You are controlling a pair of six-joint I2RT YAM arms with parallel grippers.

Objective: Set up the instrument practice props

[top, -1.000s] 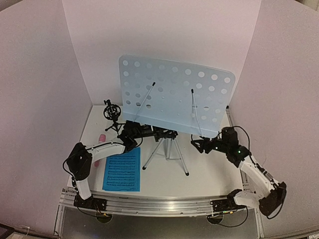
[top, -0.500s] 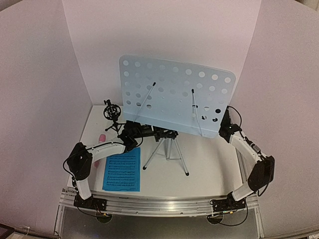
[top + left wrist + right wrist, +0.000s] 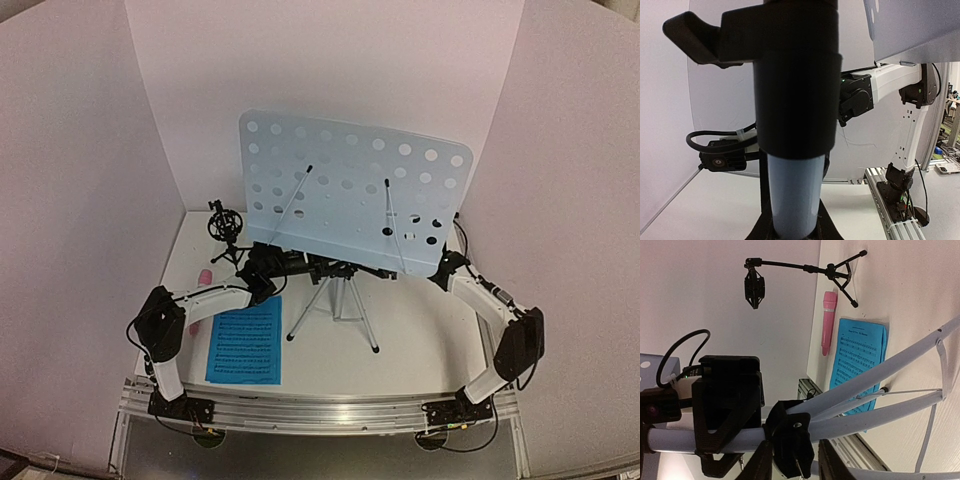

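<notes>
Music stand: pale-blue perforated tray on a silver tripod. It stands upright mid-table, tray face toward the near side. Two thin wire arms lie across the tray front.

Left gripper reaches in from the left, under the tray. Its jaws are clamped on the silver pole, above the black leg hub. In the left wrist view the pole and its black collar fill the centre of the frame, right at the jaws.

Right gripper comes in from the right, under the tray's lower right corner. Its tips show just below the tray's lower edge in the top view. In the right wrist view the jaws are part-way apart, with the leg hub showing between them. Cannot tell if they touch or pinch it.

Other props, all left of the stand and apart from both jaws:
- Blue sheet music lies flat on the near-left table, just left of the tripod's near-left leg. Cannot tell if it is one page or two stacked.
- Pink microphone lies on the table just left of the sheet, partly under the left arm in the top view.
- Black mic holder stands on its small tripod at far left, beside the tray's left edge.
</notes>
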